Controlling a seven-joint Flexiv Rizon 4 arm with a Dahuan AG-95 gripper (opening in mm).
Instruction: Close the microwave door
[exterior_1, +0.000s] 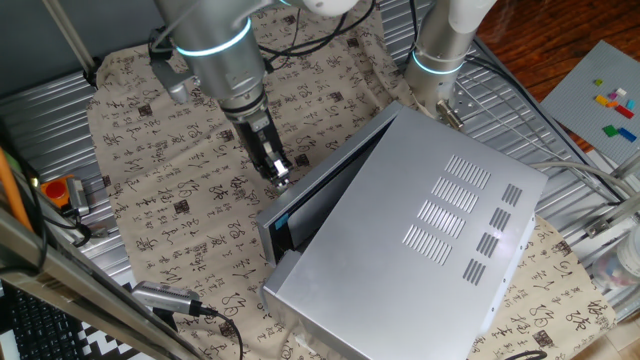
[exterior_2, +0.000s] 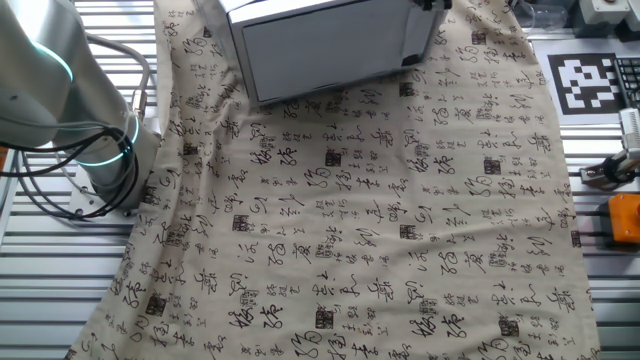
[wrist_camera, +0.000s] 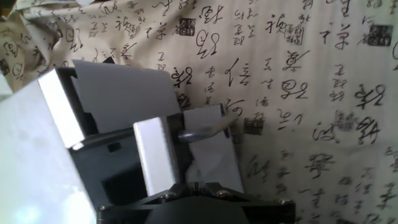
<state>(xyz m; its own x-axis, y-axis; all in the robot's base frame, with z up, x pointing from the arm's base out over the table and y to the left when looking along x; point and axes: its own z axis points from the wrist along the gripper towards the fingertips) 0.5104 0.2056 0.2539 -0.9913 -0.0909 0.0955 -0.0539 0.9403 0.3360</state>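
Note:
The microwave (exterior_1: 430, 240) is a large silver box with vent slots, lying on the patterned cloth. The microwave door (exterior_1: 330, 175) runs along its left side and stands slightly ajar, with a dark gap and a blue-lit strip at the near end. My gripper (exterior_1: 279, 178) points down with its tip against the door's outer face, fingers close together and holding nothing. In the hand view the gripper (wrist_camera: 193, 134) is beside the microwave (wrist_camera: 31, 149) and over the cloth. The other fixed view shows the door (exterior_2: 330, 45) face-on at the top, and no gripper.
A second arm's base (exterior_1: 440, 50) stands behind the microwave. An orange object (exterior_1: 60, 190) sits at the left edge and a cabled device (exterior_1: 165, 298) at the front left. A grey plate with coloured bricks (exterior_1: 600, 100) lies at the right. An arm base (exterior_2: 100, 150) stands on the cloth's left.

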